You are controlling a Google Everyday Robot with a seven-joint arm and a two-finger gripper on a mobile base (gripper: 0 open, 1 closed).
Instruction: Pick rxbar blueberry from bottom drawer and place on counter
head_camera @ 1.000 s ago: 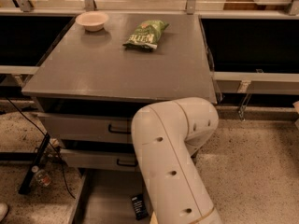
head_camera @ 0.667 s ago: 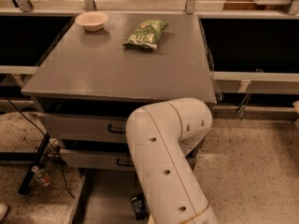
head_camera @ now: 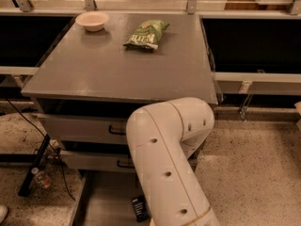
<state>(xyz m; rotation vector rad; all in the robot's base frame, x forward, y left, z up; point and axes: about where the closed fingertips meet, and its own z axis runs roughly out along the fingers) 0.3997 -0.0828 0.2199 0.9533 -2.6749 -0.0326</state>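
Bottom drawer (head_camera: 104,202): pulled out at the near left. Its grey floor is bare to the left of the bar, and its left wall runs along the near-left edge.

Rxbar blueberry (head_camera: 139,208): dark wrapper, lying flat on the drawer floor at the right, just beside the arm.

Arm (head_camera: 165,164): a thick white link with its elbow at near centre. It covers the drawer's right side and part of the drawer fronts.

Gripper: out of sight, hidden behind or below the arm. Its state and any load cannot be told.

Counter (head_camera: 117,72): broad grey top. Its near half and right side are bare up to the front and right edges.

Bowl (head_camera: 92,20): pale, at the far left corner of the counter.

Chip bag (head_camera: 146,33): green, far centre, well apart from the bowl.

Upper drawers (head_camera: 80,126): two grey fronts with black handles, partly masked by the arm.

Floor (head_camera: 256,173): speckled, open on the right.

Bottle (head_camera: 41,179) and cables (head_camera: 28,121): on the floor to the left of the cabinet.
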